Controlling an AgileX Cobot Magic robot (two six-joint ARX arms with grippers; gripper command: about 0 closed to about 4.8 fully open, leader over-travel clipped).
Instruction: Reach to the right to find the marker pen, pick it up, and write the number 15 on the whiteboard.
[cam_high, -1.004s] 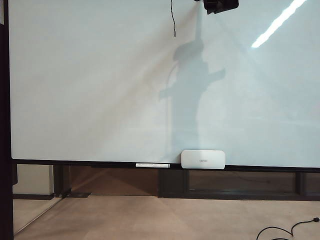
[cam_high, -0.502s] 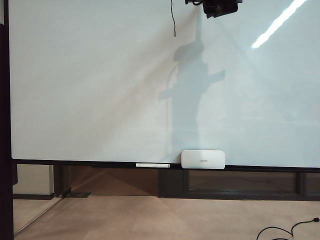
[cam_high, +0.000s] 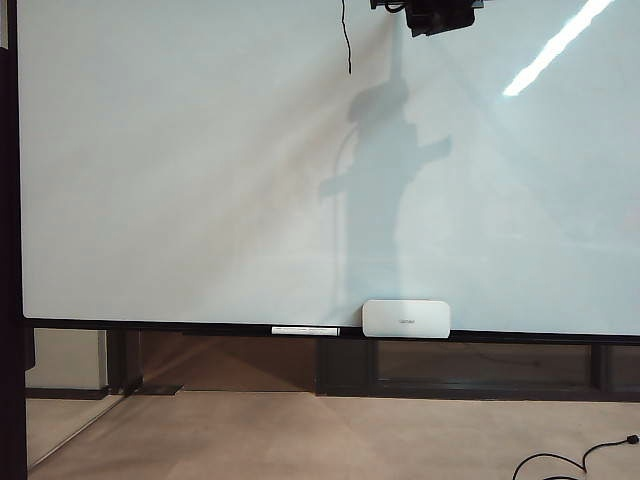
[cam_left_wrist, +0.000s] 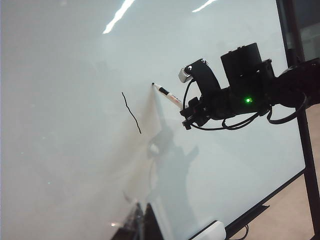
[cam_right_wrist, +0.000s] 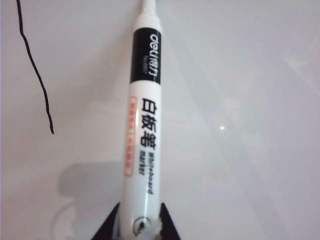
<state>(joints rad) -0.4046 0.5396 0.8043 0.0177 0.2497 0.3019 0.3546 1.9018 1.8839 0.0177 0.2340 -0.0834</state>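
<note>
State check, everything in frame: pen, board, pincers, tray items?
marker pen: held in the right pincer, tip at the board
right pincer: shut on the marker pen, high on the board
whiteboard: one black stroke drawn, no 5 yet
eraser: resting on the bottom ledge
white pen: lying flat on the ledge
left pincer: out of view

Glossy whiteboard (cam_high: 180, 180); smooth white plastic marker pen (cam_right_wrist: 142, 125); matt eraser (cam_high: 406, 319).

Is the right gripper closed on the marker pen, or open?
Closed on it: the right gripper clamps the marker pen from both sides.
</note>
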